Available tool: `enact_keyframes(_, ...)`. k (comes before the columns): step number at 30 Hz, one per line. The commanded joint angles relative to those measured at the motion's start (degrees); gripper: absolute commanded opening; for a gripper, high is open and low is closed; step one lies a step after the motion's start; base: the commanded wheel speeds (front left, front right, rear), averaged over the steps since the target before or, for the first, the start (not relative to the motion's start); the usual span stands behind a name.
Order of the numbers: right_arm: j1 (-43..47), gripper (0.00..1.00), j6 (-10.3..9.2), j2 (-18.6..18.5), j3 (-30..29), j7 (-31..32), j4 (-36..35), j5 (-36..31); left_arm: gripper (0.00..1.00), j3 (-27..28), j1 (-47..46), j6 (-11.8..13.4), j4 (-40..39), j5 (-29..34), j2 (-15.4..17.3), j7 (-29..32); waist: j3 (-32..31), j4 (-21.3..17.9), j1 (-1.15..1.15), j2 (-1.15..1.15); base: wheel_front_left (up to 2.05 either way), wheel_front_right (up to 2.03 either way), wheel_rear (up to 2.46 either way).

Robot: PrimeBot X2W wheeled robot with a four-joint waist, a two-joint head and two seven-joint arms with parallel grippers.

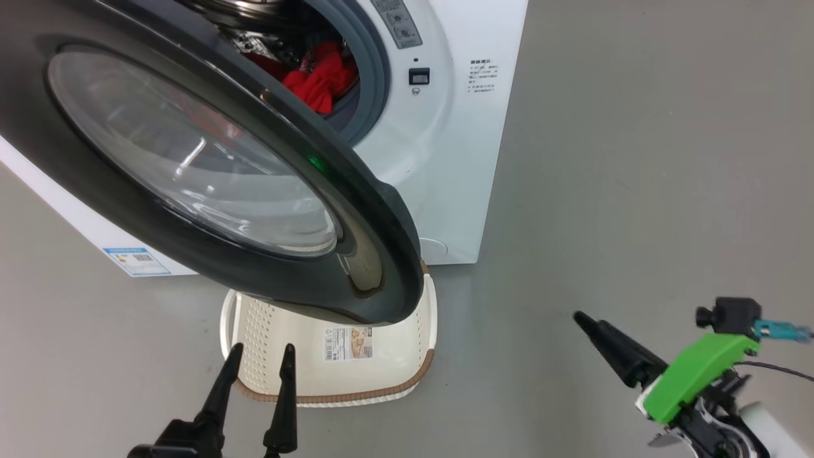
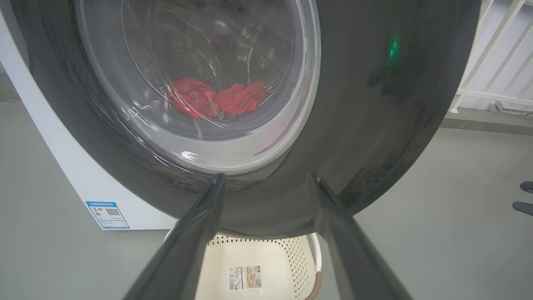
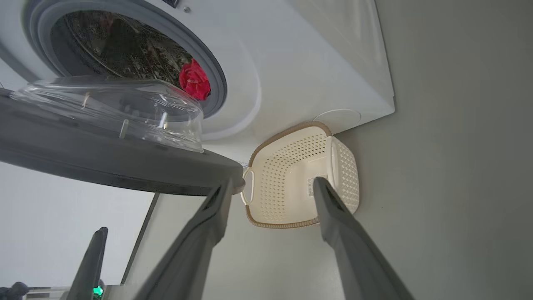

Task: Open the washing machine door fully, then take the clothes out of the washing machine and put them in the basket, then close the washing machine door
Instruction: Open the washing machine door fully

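Both spread wide, empty: left gripper (image 1: pixel 263 348) at the near rim of the perforated cream basket (image 1: pixel 356 398), right gripper (image 3: pixel 272 182) well right. The glossy black-rimmed washing machine door (image 1: pixel 381 210) overhangs the basket; crumpled red clothes (image 1: pixel 321 79) lie just inside the washing machine (image 1: pixel 458 159).

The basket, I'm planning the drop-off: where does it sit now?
In the head view the basket sits on the floor at lower centre, before the washing machine, partly under the open door.

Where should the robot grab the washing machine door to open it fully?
Probably the recessed handle in the rim at the free edge of the washing machine door, above the basket. Come from the robot's right, hooking behind the rim: the door stands ajar with that edge swung out, and the open right pincer is on that side.
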Motion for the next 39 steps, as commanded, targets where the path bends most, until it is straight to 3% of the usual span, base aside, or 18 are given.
enact_keyframes(1, 0.7, 1.00, 0.44, -1.7, 1.4, -2.5, -0.8, -2.0, 1.00, 2.1, -0.3, -0.3, -0.9, 0.7, 0.5, -0.5, -0.2, 0.1, 0.00, 0.00, 0.00, 0.00, 0.00)
enact_keyframes(10, 2.3, 1.00, 0.44, -5.4, 10.6, -21.5, 5.0, -9.9, 1.00, 2.2, 0.4, -0.1, 0.3, 0.8, 0.5, -0.5, -1.7, 0.4, 0.00, 0.00, 0.00, 0.00, 0.00)
enact_keyframes(16, 2.3, 1.00, 0.44, -5.5, 13.2, -26.7, 8.5, -14.0, 1.00, 2.2, 0.5, 0.0, 0.8, 1.2, 0.5, -0.5, -2.1, 0.7, 0.00, 0.00, 0.00, 0.00, 0.00)
enact_keyframes(19, 3.0, 1.00, 0.44, -4.2, 8.7, -26.9, 7.9, -18.5, 1.00, 2.2, 0.5, 0.1, 0.8, 1.2, 0.5, -0.5, -2.1, 0.7, 0.00, 0.00, 0.00, 0.00, 0.00)
enact_keyframes(31, 11.9, 1.00, 0.44, 5.7, -13.1, -26.9, -1.5, -49.3, 1.00, 2.2, 0.4, 0.3, 0.2, 1.0, 0.5, -0.5, -2.0, 0.6, 0.00, 0.00, 0.00, 0.00, 0.00)
enact_keyframes(39, 16.7, 1.00, 0.44, 12.5, -22.2, -26.9, -8.4, -59.0, 1.00, 2.2, 0.7, 0.5, -0.9, 1.9, 0.5, -0.5, -2.3, 1.3, 0.00, 0.00, 0.00, 0.00, 0.00)
